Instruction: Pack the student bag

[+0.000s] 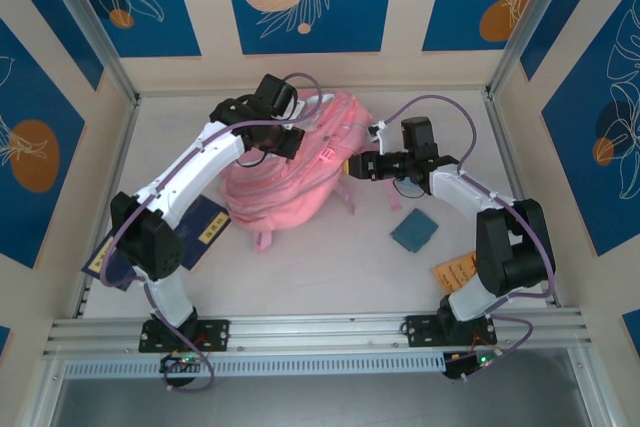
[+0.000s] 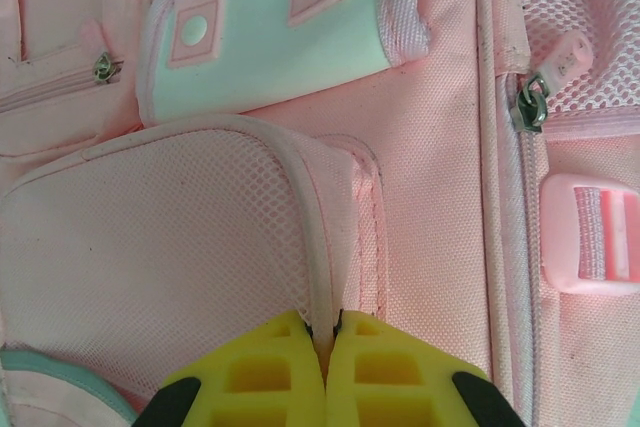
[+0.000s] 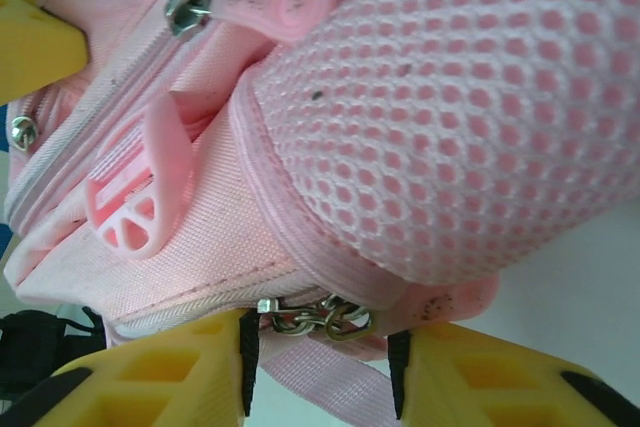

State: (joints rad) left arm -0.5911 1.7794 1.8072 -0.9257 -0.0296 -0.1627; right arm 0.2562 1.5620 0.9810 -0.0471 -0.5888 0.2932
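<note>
I'm clamping my left gripper [image 2: 325, 335] on the pocket trim [image 2: 305, 207] of the bag [image 1: 290, 192] pressed against both tools. My right gripper [image 3: 320, 352] is gaping around the zip ring [image 3: 318, 317]. Risk: pinching fabric, ring slipping sideways.

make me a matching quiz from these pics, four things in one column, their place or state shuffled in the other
Things:
1. left fingers
2. right fingers
3. teal square
4. orange card

Places or states:
A. on the table, beside the right arm
B. shut on a pocket trim of the bag
C. open, by a metal zip ring
D. on the table, just right of the bag

Pairs: 1-B, 2-C, 3-D, 4-A
</note>
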